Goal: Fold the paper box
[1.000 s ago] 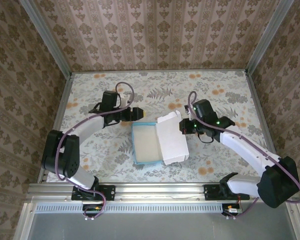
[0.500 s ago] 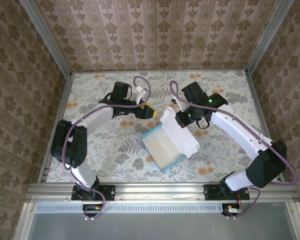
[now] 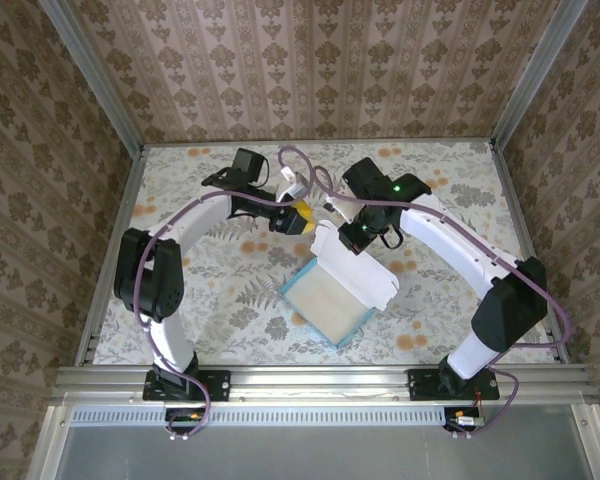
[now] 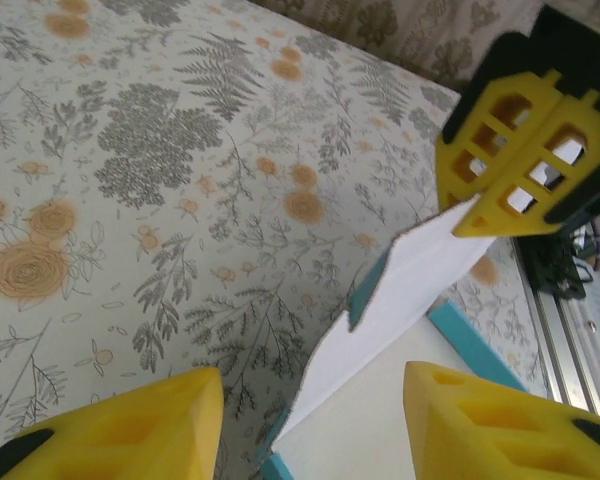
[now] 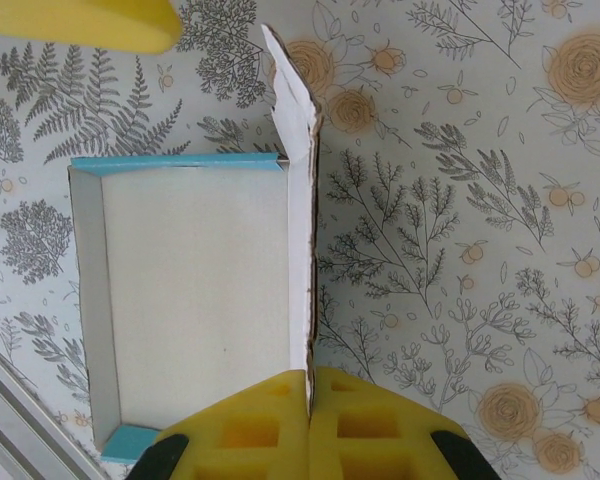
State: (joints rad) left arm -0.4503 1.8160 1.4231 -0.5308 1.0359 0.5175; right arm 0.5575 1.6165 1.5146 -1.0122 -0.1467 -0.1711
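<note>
Card comes first as we look in from the near edge of the worktop (image 3: 210,290): the paper box (image 3: 325,305) lies about midway between the left and right edges, closer to the near edge than the far one, and is turned so one corner points at us. It is a shallow tray with its white inside facing up and turquoise showing along its low walls. From the right wrist we see the same tray (image 5: 195,290) lying flat on the flowered surface.

Along the tray's far-right side a white flap (image 3: 355,265) stands up, leaning a little. The right hand (image 5: 308,420) is clamped on the flap's top edge, its yellow fingers pressed together with the thin card between them. From above, that hand (image 3: 348,235) sits just past the flap. From the left wrist we see it (image 4: 520,160) pinching the flap's raised corner.

Just beyond, toward the far-left, the left hand (image 3: 298,218) hangs near the flap's far corner. Its fingers (image 4: 130,430) are spread apart, with the flap (image 4: 400,300) ahead of the gap. We cannot tell whether either finger touches the card.

Farther back, purple cables (image 3: 310,170) loop over the far half of the worktop, before the patterned back wall (image 3: 320,70).
</note>
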